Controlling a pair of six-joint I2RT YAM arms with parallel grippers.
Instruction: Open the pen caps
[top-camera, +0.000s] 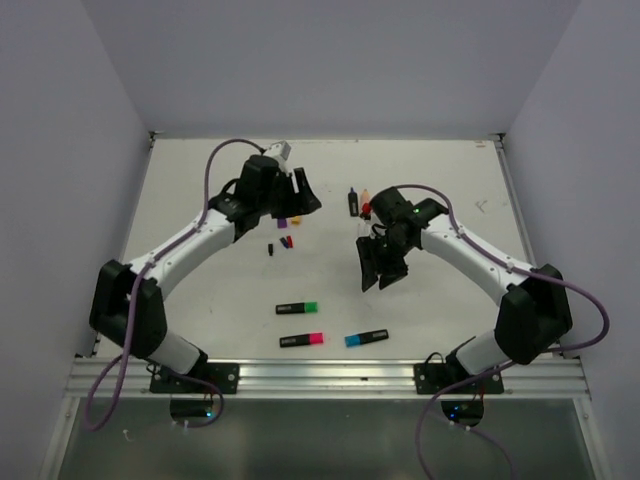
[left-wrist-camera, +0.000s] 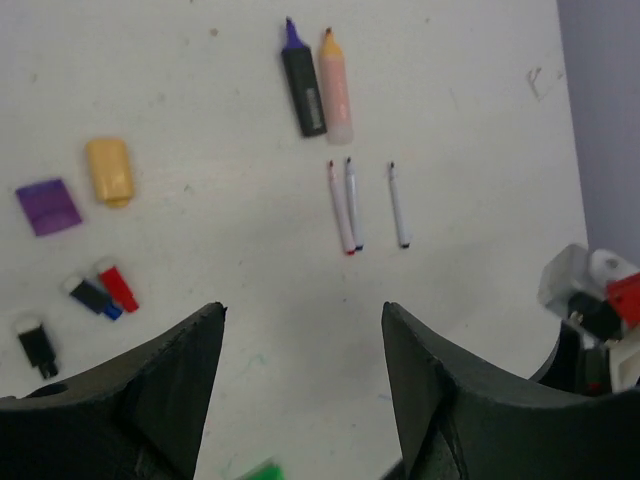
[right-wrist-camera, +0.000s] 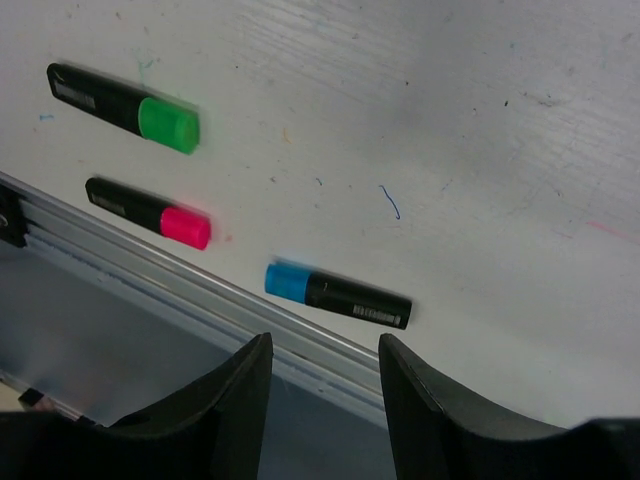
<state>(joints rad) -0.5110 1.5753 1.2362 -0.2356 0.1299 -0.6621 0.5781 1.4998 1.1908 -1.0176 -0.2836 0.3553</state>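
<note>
Your left jaws and right jaws both stand parted and empty, with loose caps (left-wrist-camera: 108, 170) and uncapped pens (left-wrist-camera: 303, 90) beyond the left, three capped highlighters (right-wrist-camera: 135, 207) ahead of the right.

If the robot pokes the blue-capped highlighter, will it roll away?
Probably not far: the highlighter looks stubby and rather flat, lying on its side, so it would likely slide or spin. It looks like hard plastic, so it should stay stiff. Being small, it is probably light.
</note>
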